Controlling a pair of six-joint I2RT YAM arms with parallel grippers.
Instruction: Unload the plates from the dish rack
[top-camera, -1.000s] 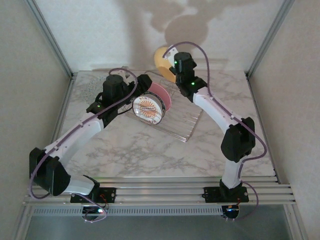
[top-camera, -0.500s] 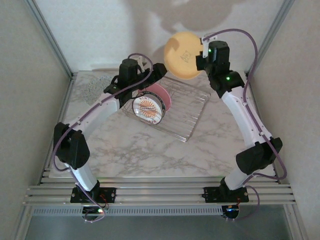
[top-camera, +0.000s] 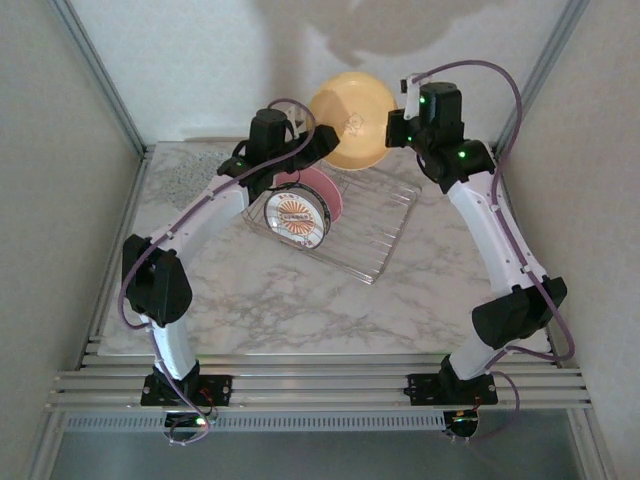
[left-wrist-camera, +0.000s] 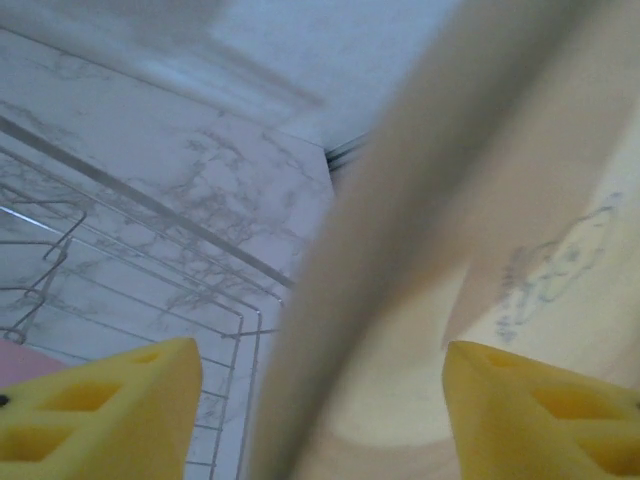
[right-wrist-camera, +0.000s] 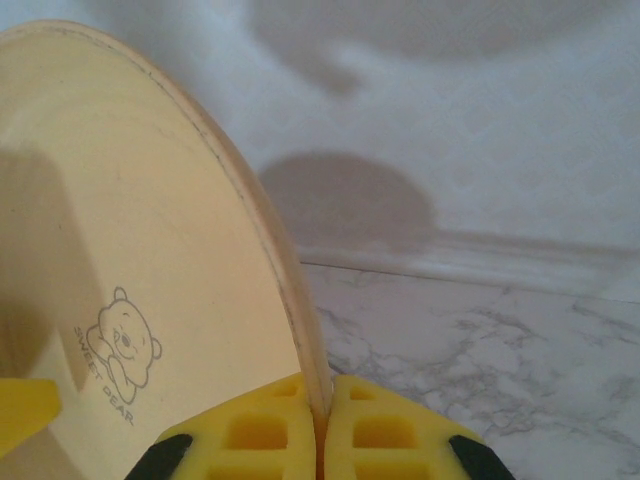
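right end effector (right-wrist-camera: 320, 425) is pinching the plate (top-camera: 350, 115) by its rim, up near the rack (top-camera: 372, 230) | left end effector (left-wrist-camera: 320, 395) is sitting wide around that rim | left should be squeezing tight before right is letting go

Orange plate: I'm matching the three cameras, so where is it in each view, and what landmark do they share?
Top external: the orange round plate is at top centre, by the silver wire dish rack's far edge.
Left wrist: blurred, across the right half.
Right wrist: left half, rim clamped by the right end effector.
Shared landmark: the white marble tabletop.
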